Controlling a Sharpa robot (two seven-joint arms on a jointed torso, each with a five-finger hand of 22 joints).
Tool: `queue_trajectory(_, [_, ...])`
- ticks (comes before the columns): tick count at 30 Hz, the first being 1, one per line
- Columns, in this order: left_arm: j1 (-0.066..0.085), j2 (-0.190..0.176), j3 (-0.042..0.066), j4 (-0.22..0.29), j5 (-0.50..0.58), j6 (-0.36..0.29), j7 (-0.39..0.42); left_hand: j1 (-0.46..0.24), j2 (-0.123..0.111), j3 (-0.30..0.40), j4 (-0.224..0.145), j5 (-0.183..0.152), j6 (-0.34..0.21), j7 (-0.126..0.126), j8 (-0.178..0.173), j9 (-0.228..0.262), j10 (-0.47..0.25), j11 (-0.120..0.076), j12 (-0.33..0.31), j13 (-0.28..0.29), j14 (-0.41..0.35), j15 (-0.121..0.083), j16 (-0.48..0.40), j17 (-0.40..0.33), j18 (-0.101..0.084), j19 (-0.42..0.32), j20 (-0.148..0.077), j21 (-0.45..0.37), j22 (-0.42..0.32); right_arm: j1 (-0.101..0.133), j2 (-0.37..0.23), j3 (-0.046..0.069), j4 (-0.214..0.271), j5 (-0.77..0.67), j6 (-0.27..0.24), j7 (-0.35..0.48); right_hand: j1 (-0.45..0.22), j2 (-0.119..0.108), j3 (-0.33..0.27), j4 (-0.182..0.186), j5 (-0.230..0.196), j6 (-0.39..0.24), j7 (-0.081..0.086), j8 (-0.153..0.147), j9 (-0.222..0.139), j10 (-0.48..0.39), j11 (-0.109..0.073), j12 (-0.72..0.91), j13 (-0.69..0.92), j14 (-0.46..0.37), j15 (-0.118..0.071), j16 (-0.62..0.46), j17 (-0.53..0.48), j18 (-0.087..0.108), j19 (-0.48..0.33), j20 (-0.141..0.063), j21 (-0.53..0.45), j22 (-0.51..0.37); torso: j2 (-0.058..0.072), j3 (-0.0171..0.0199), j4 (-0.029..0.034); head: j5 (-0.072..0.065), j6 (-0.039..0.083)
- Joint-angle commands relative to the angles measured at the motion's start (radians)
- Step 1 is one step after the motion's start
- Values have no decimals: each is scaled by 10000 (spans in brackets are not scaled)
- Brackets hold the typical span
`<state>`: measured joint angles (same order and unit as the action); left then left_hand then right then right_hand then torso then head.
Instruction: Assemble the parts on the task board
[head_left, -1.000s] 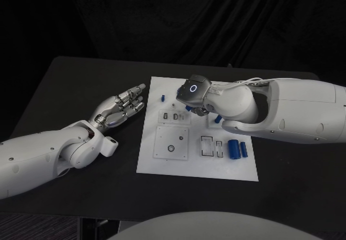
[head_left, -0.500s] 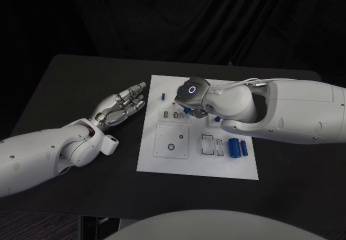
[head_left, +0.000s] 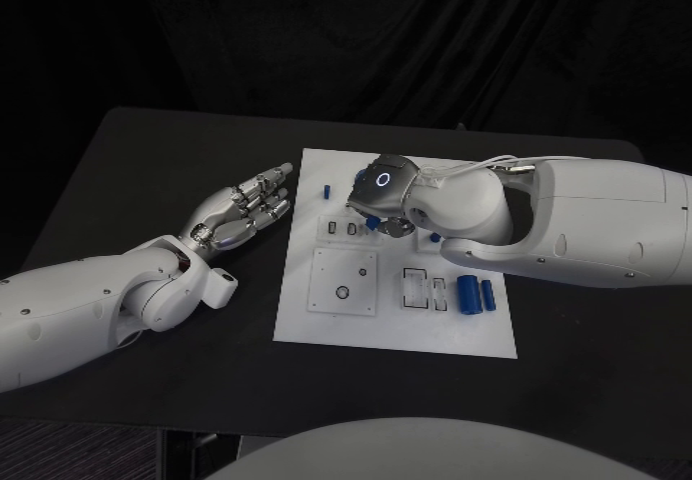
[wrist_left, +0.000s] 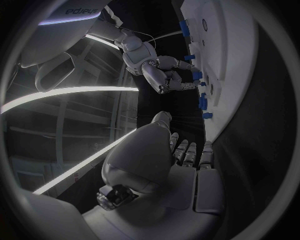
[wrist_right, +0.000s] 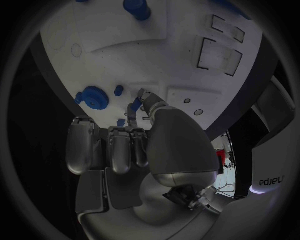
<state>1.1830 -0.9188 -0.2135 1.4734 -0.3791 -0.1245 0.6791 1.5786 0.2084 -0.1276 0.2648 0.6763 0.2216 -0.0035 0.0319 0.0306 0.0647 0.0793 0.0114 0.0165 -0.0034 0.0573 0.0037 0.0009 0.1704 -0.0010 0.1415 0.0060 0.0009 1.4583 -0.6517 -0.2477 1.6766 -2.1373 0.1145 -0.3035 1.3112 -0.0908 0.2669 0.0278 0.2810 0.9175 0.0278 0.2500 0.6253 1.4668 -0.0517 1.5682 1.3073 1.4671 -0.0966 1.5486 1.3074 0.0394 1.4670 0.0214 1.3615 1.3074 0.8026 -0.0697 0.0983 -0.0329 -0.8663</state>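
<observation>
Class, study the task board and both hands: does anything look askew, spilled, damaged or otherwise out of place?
Nothing stands out. The task board lies flat on the black table, with two blue cylinders lying side by side on it. The right hand works over the board; the left hand is beside it, fingers extended.

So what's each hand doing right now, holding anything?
Left hand: open, fingers straight, holding nothing, beside the white task board.
Right hand: over the board; holding a small blue peg.
</observation>
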Motion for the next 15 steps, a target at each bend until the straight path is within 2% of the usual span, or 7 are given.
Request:
queue_trajectory(1, [-14,27,6,2,23,127,1288,-48,-63,58,17,-29,-48,54,-17,-11,7,45,31,4,34,64,-37,-9,-152,10,63,-60,-9,-30,9,3,-1,-14,56,-45,-135,19,45,-28,33,-69,-15,-84,-16,1040,89,26,2635,907,16,-41,2349,100,-47,39,-41,1982,-7,-3,3,6,-26])
queue_trajectory(7, [-17,39,6,-17,23,134,1286,-48,-63,58,17,-29,-48,54,-17,-11,7,45,31,4,34,64,-37,-9,-152,10,63,-60,-9,-43,16,3,-21,-14,74,-51,-212,-13,78,-41,32,-155,-12,-253,-80,1040,102,26,2635,873,23,-104,2284,122,-102,46,-142,1953,-4,0,-2,12,-30])
queue_trajectory(8, [-17,43,6,-22,23,136,1287,-48,-63,58,17,-29,-48,54,-17,-11,7,45,31,4,34,64,-37,-9,-152,10,63,-60,-9,-47,17,3,-28,-14,72,-54,-282,-16,116,-38,33,-249,-7,-413,-154,1040,104,26,2635,872,27,-102,2287,124,-111,51,-155,1950,-4,-2,0,15,-34])
queue_trajectory(15, [-20,50,6,-42,23,141,1284,-48,-63,58,17,-29,-48,54,-17,-11,7,45,31,4,34,64,-37,-9,-152,10,63,-60,-9,-65,31,3,-61,-14,73,-62,-318,-12,121,-23,31,-253,-2,-445,-171,1040,106,26,2635,864,29,-118,2271,133,-132,52,-196,1938,-1,0,5,7,-53])
